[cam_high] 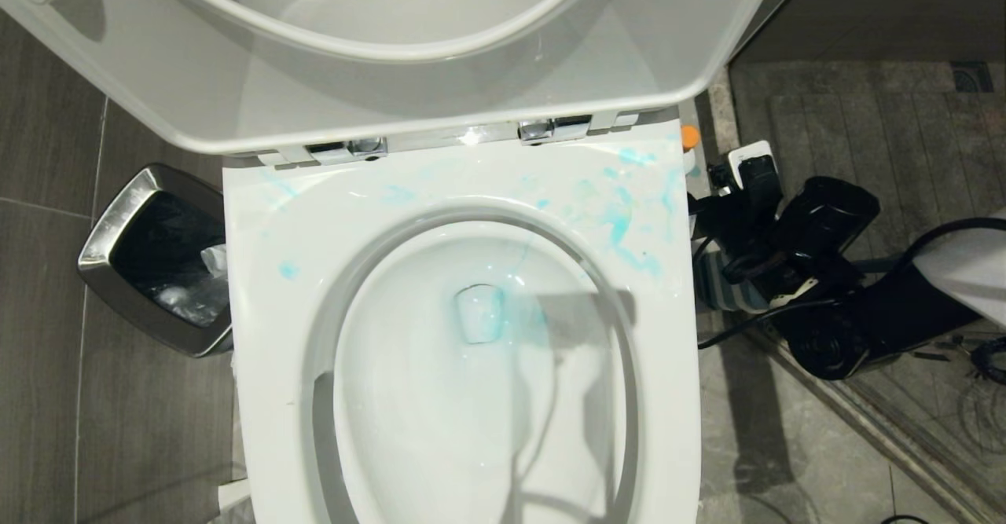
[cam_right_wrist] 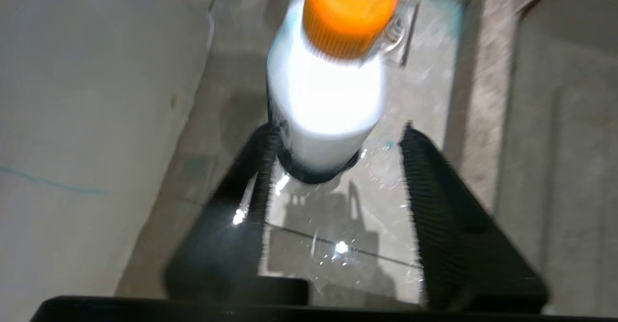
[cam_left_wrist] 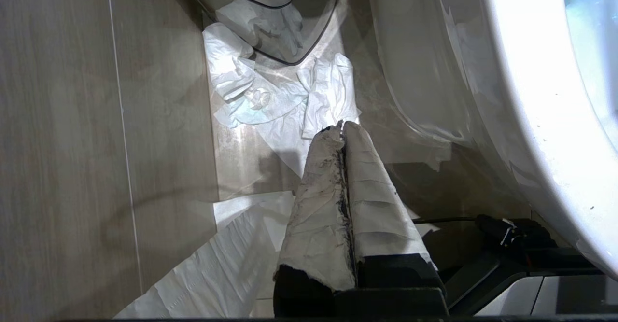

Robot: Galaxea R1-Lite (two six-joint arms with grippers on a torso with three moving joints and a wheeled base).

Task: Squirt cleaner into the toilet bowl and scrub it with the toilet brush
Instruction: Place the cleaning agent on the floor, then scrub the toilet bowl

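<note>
**Right hand spread around the cleaner bottle beside the toilet**

The right hand (cam_right_wrist: 333, 143) is down on the floor side of the toilet, its two black ridged fingers (cam_right_wrist: 434, 191) spread apart. The small white plastic cleaner bottle with an orange cap (cam_right_wrist: 326, 95) stands upright on the wet grey floor tiles (cam_right_wrist: 338, 225) between them; one finger is against the bottle's side, the other stands clear of it, so the bottle is not clenched. In the head view the black right arm (cam_high: 794, 249) reaches in low at the toilet's right, and only the orange cap (cam_high: 690, 136) shows past the seat's back corner.

The large white glossy ceramic toilet bowl (cam_high: 409, 398) lies open, its white lid (cam_high: 393, 92) raised. Teal-blue cleaner liquid (cam_high: 621, 225) is smeared over the seat's right rear part, with fainter flecks on the left side and a teal tint around the outlet in the bowl.

The left hand (cam_left_wrist: 341, 128) hangs low on the toilet's other side, its paper-wrapped fingers (cam_left_wrist: 318, 206) pressed together with nothing between them. Crumpled white paper tissues (cam_left_wrist: 270, 95) lie on the wood-look floor (cam_left_wrist: 58, 143) ahead of it, at the foot of the steel square-rimmed waste bin (cam_high: 118, 225), which stands just beside the toilet's left edge
</note>
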